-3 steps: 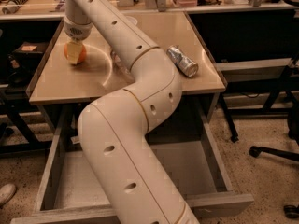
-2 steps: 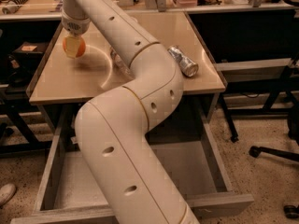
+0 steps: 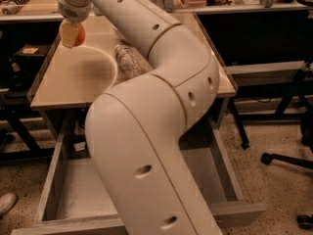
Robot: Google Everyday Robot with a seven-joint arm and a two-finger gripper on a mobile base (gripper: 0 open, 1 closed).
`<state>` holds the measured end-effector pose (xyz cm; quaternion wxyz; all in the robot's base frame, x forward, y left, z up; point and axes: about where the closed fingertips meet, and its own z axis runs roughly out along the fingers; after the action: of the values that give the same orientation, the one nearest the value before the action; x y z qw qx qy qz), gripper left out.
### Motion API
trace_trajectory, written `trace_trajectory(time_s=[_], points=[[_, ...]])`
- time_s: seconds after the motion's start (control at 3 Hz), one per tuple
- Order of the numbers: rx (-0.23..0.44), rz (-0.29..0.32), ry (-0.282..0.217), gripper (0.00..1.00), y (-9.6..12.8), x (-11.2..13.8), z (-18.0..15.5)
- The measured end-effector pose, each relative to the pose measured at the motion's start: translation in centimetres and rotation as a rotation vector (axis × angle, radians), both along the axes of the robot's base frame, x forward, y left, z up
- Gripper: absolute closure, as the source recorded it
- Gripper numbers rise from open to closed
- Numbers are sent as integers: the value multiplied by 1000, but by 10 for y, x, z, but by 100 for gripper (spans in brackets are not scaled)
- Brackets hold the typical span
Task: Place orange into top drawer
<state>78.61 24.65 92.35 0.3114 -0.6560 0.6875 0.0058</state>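
Observation:
The orange [image 3: 77, 34] is a small bright-orange fruit held up above the left part of the tan tabletop [image 3: 73, 82]. My gripper [image 3: 72, 33] hangs from the white arm at the upper left and is shut on the orange, one pale finger [image 3: 69, 34] covering its front. The top drawer [image 3: 73, 195] is pulled open below the table's front edge. Its grey bottom and low side walls show, and my arm hides its middle.
A clear plastic bottle [image 3: 128, 61] lies on the tabletop behind my arm. Another desk with clutter stands at the back [image 3: 29, 4]. A chair base [image 3: 288, 160] stands on the speckled floor at the right. A shoe [image 3: 7, 203] is at the lower left.
The gripper has lifted the orange off the tabletop and carried it upward and a little to the left. My arm has shifted, and the silver can at the right no longer shows.

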Motion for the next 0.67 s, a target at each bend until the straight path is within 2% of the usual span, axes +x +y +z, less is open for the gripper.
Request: trace_trajectory(time_s=[0.33,0.67], points=[[122,-39,-117,100,-16,-19,62],[195,5,-177,100,1,-48,95]])
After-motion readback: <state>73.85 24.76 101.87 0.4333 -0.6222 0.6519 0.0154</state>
